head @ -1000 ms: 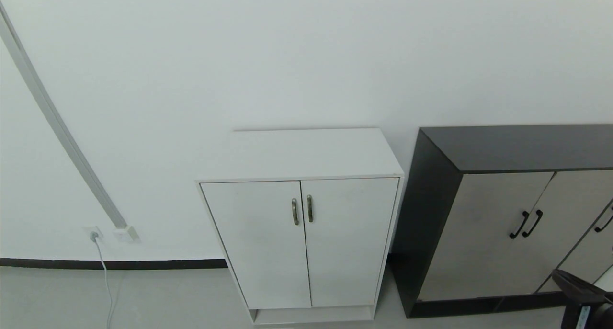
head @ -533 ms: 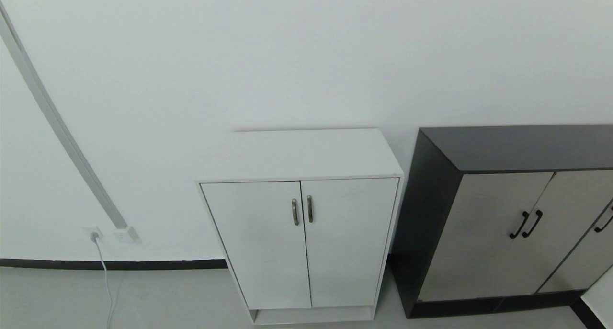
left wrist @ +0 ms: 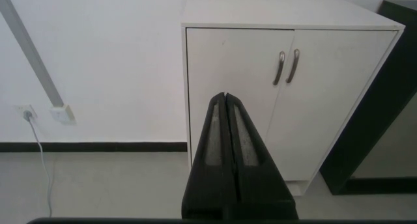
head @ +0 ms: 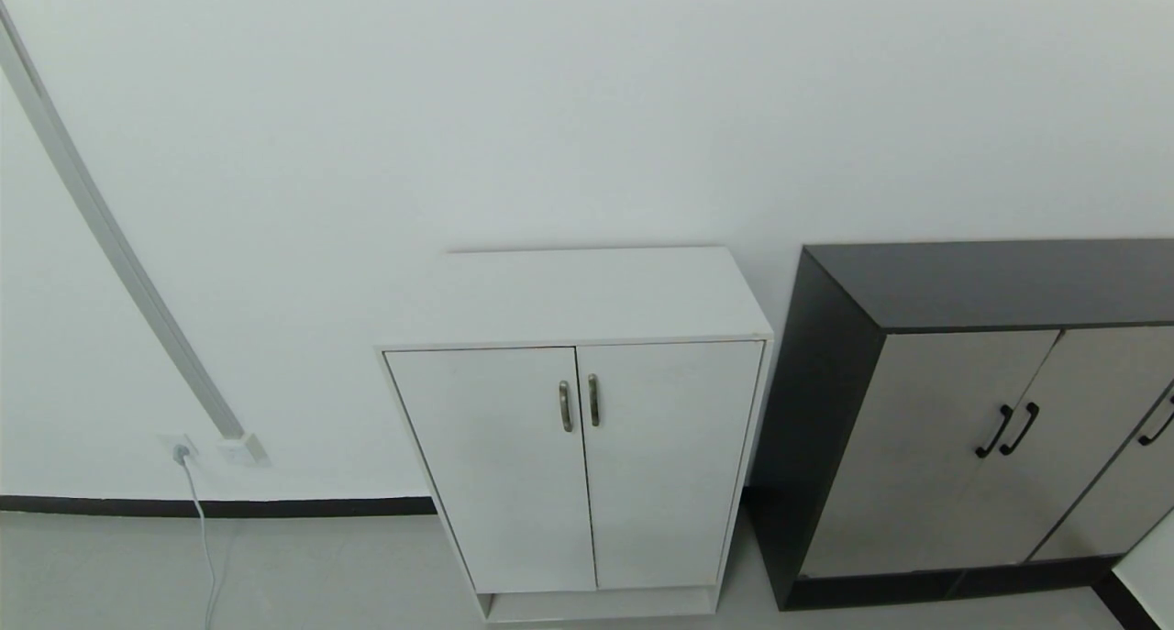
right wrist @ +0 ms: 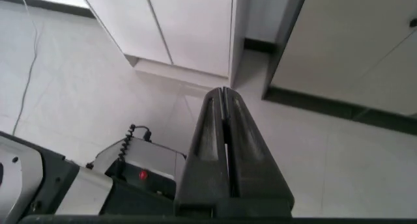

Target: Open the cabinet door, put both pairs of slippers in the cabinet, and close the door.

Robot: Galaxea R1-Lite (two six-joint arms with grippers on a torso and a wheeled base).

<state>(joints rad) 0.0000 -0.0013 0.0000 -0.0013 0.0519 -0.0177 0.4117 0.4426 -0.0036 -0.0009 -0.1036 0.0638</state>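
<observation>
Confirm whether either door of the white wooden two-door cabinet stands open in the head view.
No, the white wooden two-door cabinet has both doors flush and shut, metal bar handles side by side.

1. Left gripper (left wrist: 225,94): black fingers, each with a speckled grey panel. Right gripper (right wrist: 225,88): the same black and grey.
2. Cabinet (head: 587,295), straight ahead of the left jaws: plain white top, doors and plinth. Door handles (head: 565,405): dull metallic grey-brown.
3. Second cabinet (head: 825,410), ahead and off to the right of both jaws: black carcass, pale grey-beige doors, black handles (head: 1020,428).
4. Wall (head: 550,107): white, unpatterned. Skirting strip (head: 220,505): black.
5. Floor (right wrist: 339,159), beneath the right jaws: light grey.
6. Conduit (head: 110,236): pale grey. Socket (head: 180,447): white. Cable (head: 204,538): pale grey.
</observation>
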